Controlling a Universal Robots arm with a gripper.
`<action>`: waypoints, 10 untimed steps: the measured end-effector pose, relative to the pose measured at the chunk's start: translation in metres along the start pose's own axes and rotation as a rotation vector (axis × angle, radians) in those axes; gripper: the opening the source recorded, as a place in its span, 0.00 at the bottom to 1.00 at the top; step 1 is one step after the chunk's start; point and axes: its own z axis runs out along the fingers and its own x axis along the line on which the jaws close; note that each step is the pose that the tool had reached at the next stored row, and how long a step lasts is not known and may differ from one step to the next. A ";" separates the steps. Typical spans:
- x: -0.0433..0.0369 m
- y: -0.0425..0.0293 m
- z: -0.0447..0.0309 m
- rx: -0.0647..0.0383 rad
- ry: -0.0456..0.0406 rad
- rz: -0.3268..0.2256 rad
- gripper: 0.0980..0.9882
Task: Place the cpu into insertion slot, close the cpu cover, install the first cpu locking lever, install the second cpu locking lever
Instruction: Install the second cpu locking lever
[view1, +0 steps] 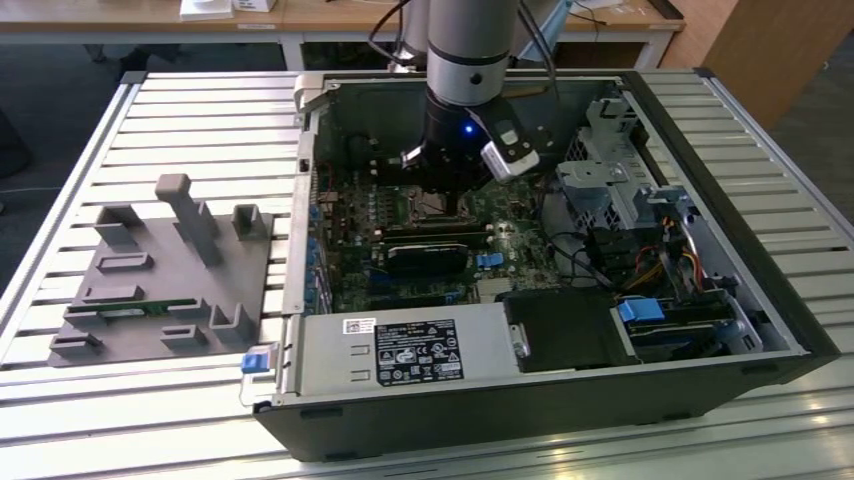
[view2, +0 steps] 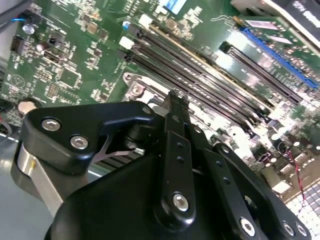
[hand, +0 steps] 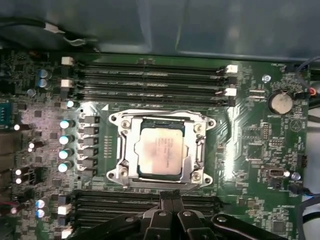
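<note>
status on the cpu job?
Gripper shut, empty, beside the socket. cpu seated in insertion slot, cpu cover down. Nothing in the way.

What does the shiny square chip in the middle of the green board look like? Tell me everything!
The cpu is a flat square with a dull silver-grey metal top. It lies level inside the insertion slot, with the silver cpu cover framing its edges. Nothing grips it; the gripper sits beside the socket, over the long black memory slots.

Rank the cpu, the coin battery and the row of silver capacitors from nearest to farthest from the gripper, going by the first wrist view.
1. The cpu, seated in the insertion slot, straight ahead of the gripper.
2. and 3. The row of silver capacitors and the coin battery, off to opposite sides: too close to call.
</note>
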 end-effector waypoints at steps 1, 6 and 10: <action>0.0016 -0.0011 0.0000 0.000 -0.0001 0.000 0.01; 0.0165 -0.0027 -0.0001 0.000 0.0000 0.000 0.01; 0.0253 -0.0030 0.0001 0.000 -0.0001 0.000 0.01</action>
